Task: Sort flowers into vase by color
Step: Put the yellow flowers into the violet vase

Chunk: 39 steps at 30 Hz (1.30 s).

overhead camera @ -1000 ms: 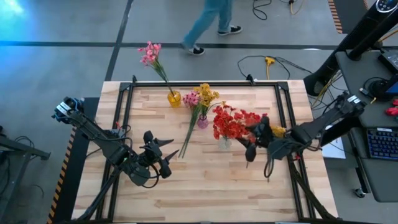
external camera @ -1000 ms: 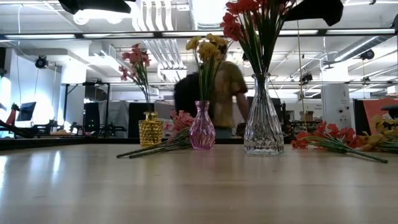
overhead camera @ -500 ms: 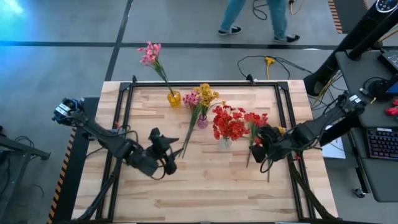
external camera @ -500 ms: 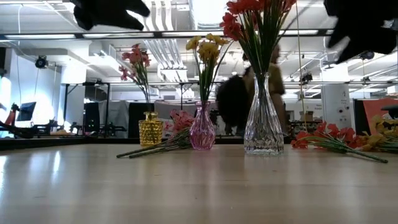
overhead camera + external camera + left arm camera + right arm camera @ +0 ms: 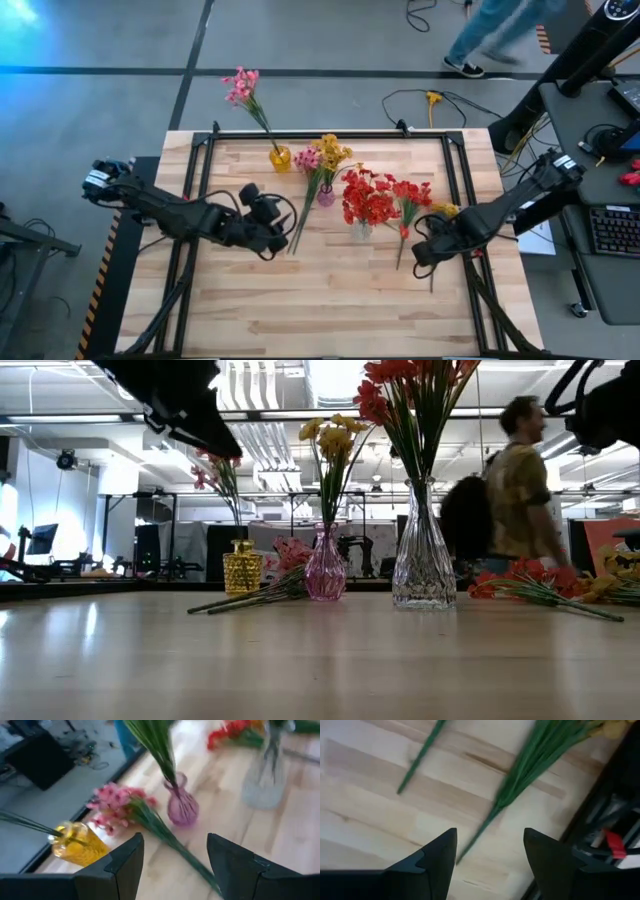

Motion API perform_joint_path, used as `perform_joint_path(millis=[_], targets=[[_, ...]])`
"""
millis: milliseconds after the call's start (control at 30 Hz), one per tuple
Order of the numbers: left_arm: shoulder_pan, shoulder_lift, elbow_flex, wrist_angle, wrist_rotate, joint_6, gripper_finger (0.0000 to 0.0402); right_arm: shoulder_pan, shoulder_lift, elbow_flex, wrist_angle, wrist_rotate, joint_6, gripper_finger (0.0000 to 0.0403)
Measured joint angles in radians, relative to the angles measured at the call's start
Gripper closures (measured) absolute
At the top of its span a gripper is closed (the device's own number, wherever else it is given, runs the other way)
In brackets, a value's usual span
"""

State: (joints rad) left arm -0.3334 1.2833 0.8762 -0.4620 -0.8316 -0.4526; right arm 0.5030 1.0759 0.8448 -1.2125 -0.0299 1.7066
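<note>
Plainly: clear vase holds red flowers; pink vase, seemingly yellow.

Pale striped-grain wooden table; yellow textured vase, pink glass vase, clear cut-glass vase with red flowers.

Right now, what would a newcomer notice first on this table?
Probably the tall clear vase of red flowers mid-table, then the pink vase with yellow blooms beside it. Loose pink flowers lie by that vase, just ahead of the open left claw.
</note>
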Motion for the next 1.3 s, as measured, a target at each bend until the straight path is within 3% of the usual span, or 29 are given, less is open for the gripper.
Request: perform_joint_path(millis=[200,467,700,1033,1300], targets=[[0.000,0.003,-0.002,0.006,0.260,0.099,0.0202,-0.009,0.007,-0.015,-0.021,-0.013,-0.002,0.0182],[0.003,-0.002,-0.002,0.083,0.186,0.213,0.0202,-0.031,0.007,-0.075,0.035,-0.048,0.034,0.0181],[0.032,-0.010,0.002,0.181,0.170,0.359,0.0202,-0.030,0.048,-0.095,0.107,0.023,0.058,0.0181],[0.064,-0.069,-0.011,0.183,0.166,0.382,0.0202,-0.027,0.266,-0.093,0.201,0.021,-0.027,0.0181],[0.065,-0.089,-0.021,0.165,0.160,0.353,0.0202,-0.027,0.250,-0.132,0.175,0.004,-0.021,0.0181]])
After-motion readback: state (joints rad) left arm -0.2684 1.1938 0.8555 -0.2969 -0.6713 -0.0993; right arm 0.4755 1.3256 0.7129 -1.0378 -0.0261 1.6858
